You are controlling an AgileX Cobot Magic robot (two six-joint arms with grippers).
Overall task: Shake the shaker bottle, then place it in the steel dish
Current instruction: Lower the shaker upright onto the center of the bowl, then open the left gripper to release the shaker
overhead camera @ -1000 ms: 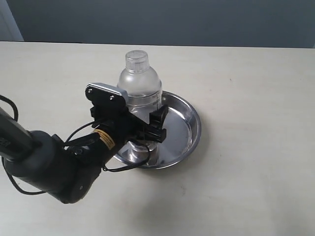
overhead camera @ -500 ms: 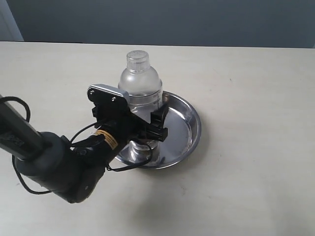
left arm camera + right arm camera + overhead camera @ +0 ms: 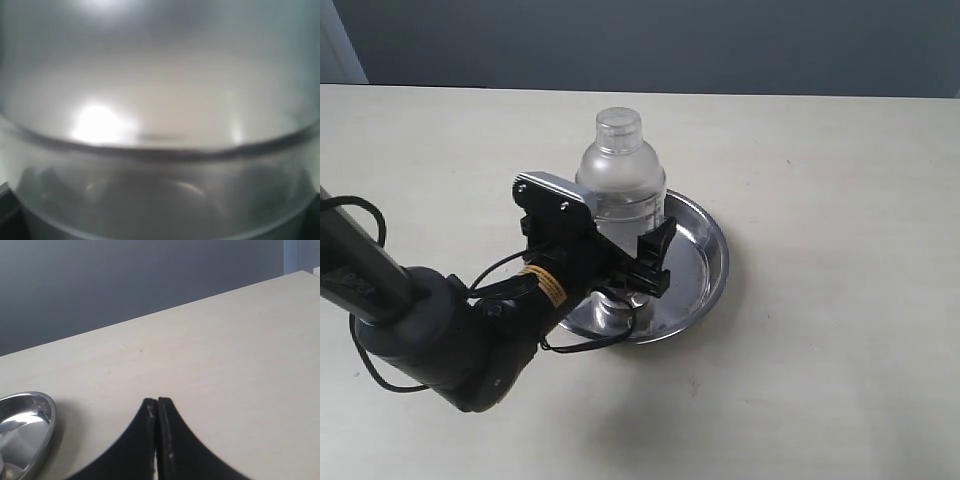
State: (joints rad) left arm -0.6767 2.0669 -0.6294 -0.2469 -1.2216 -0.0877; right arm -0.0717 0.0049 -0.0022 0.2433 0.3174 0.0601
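Note:
The clear shaker bottle (image 3: 621, 170) stands upright over the left half of the steel dish (image 3: 716, 250). My left gripper (image 3: 620, 248) is shut on its lower body, one black finger (image 3: 654, 252) showing on the right side. The arm hides the bottle's base, so I cannot tell whether it touches the dish bottom. In the left wrist view the blurred clear wall of the shaker bottle (image 3: 160, 100) fills the whole picture. My right gripper (image 3: 157, 403) is shut on nothing, above bare table, with the steel dish's rim (image 3: 35, 407) off to one side.
The dark left arm (image 3: 450, 335) and its cables reach in from the lower left, covering the dish's near-left rim. A light tabletop (image 3: 840, 330) surrounds the dish. A dark wall (image 3: 720, 40) runs behind the table's far edge.
The left gripper and the shaker bottle have shifted a little to the right, further over the dish, staying upright. The grip has not changed.

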